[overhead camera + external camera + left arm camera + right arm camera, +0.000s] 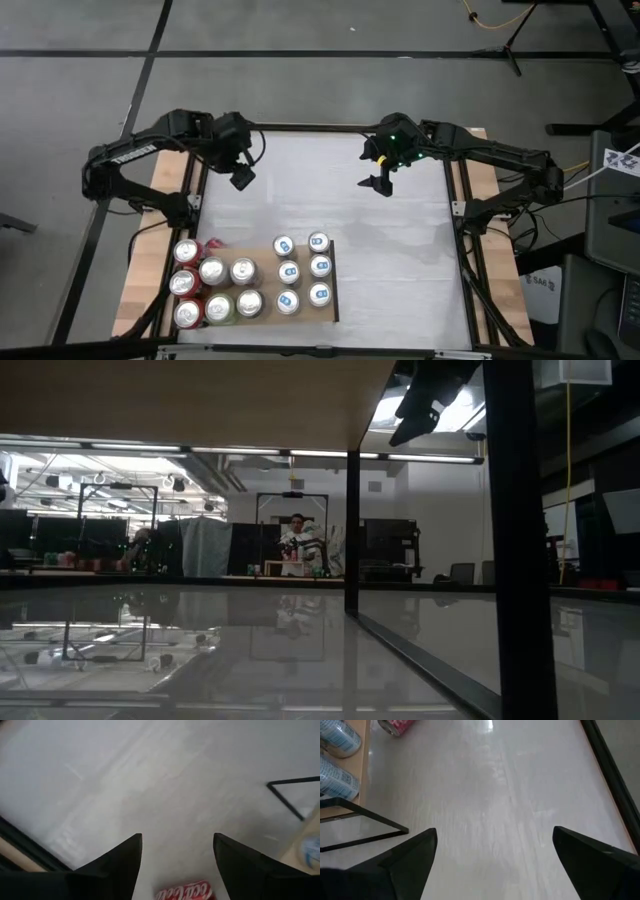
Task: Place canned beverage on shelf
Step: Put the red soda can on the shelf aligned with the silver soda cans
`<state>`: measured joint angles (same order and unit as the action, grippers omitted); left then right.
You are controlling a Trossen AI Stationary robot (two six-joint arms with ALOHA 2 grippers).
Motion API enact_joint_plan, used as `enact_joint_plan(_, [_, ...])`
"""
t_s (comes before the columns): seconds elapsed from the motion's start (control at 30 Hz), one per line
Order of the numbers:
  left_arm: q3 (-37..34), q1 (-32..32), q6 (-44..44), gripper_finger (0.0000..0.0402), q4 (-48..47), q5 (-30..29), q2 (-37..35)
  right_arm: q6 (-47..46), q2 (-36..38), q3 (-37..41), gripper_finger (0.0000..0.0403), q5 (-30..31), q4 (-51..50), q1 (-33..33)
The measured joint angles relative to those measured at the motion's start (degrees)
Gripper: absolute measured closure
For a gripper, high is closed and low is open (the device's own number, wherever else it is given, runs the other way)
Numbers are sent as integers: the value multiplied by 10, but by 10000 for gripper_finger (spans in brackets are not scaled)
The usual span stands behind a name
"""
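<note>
Cans [288, 271] stand upright in tight rows on the shelf [266, 290]: blue-and-white ones on the side with its dark edge strip, red and silver-topped ones packed on the other side. I judge they are crowded like this to leave room for more. One red can [185, 892] lies on its side at the shelf's far edge, just beyond the red group. I can't tell whether it rests on the wood or the table [400, 260].

Both arms hang well clear of the shelf, out over the bare table beyond it, probably parked so neither shades or bumps the rows. My left gripper [243, 179] has its fingers parted with nothing between them. My right gripper [380, 184] is spread wider and is also empty.

The shelf is a flat wood-grain panel, matte and light brown. The table is smooth and white with a faint sheen. The cans are glossy metal cylinders, so the lying one will likely roll if I nudge it sideways.
</note>
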<state>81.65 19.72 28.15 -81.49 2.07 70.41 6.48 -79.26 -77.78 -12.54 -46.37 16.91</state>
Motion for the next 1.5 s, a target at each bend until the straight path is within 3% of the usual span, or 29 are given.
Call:
enact_joint_plan(0.2, [0,27,-32,161,-4,35,0,-1,0,0,17,0,0,0])
enact_joint_plan(0.63, [0,29,-56,51,-47,91,0,-2,0,0,17,-1,-19,-1])
enact_joint_plan(0.83, [0,29,11,44,-73,103,0,-2,0,0,17,-1,-28,-1])
enact_joint_plan(1.07, [0,29,-3,45,-85,212,-1,-4,0,0,17,-40,-48,-1])
enact_joint_plan(1.27, [0,52,3,47,-86,165,-1,-37,0,0,17,-91,-48,-1])
enact_joint_plan(1.5, [0,101,-31,48,-85,98,-1,-37,0,0,17,-91,-48,-1])
